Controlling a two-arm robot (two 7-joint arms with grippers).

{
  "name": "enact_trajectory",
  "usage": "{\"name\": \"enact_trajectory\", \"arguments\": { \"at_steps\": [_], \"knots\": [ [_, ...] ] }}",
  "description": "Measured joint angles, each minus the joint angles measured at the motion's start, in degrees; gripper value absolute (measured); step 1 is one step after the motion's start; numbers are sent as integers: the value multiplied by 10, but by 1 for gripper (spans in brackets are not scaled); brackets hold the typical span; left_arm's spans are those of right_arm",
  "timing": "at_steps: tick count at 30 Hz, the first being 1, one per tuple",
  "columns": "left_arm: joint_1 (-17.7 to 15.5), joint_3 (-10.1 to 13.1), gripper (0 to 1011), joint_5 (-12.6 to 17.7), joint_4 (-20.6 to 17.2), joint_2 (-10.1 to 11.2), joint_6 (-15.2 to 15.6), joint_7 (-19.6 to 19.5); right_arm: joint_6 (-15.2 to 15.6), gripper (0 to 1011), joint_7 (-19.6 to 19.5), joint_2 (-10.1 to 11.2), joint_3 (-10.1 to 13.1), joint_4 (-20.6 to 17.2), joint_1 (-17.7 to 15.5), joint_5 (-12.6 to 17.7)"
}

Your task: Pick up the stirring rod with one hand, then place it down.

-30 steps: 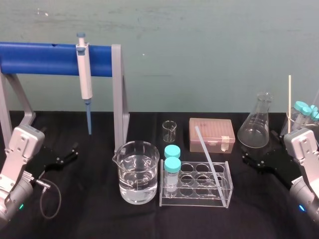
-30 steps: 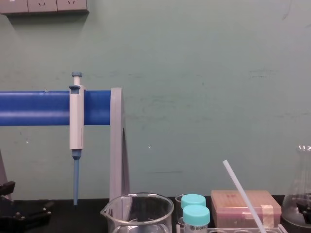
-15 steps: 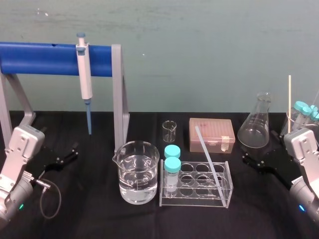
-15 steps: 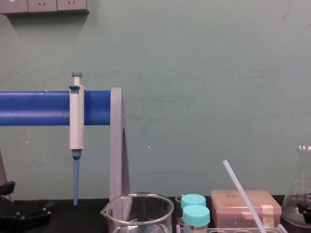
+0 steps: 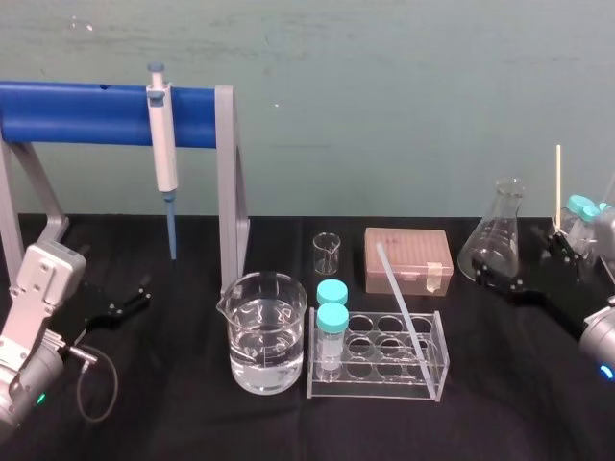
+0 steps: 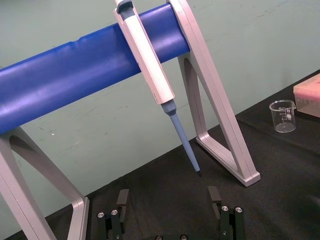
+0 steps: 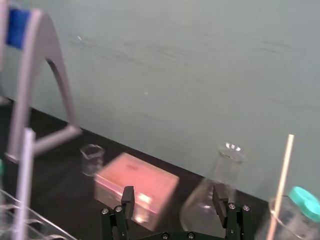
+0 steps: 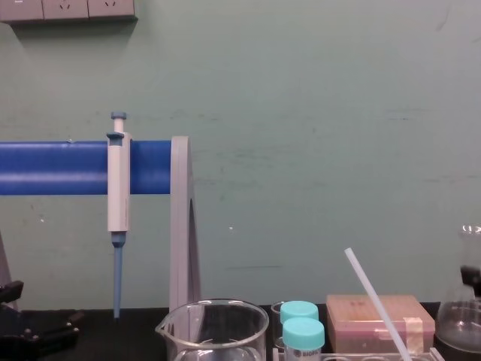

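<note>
stirring rod (image 5: 402, 300) leans at frame centre, top toward upper left, nearer the spread-fingered right gripper (image 5: 520, 261) than the left gripper (image 5: 123, 300), also spread.

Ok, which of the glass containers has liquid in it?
The big beaker beside the tube rack; the small beaker and the conical flask look empty.

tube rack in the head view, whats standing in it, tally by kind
teal-capped tubes: 2
stirring rod: 1
total: 3
</note>
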Motion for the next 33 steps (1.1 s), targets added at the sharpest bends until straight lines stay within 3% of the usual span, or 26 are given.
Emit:
{"name": "enact_trajectory", "arguments": {
  "at_steps": [6,12,20,25,33],
  "knots": [
    [0,0,1000,0,0,0,0,0,71,1000,76,19,29,-53,-5,82],
    [0,0,1000,0,0,0,0,0,147,1000,137,28,36,-89,0,134],
    [0,0,1000,0,0,0,0,0,199,1000,182,29,-1,-85,32,142],
    [0,0,1000,0,0,0,0,0,211,1000,200,28,-32,-68,57,128],
    [0,0,1000,0,0,0,0,0,223,1000,205,17,-58,-47,81,114]
  ]
}}
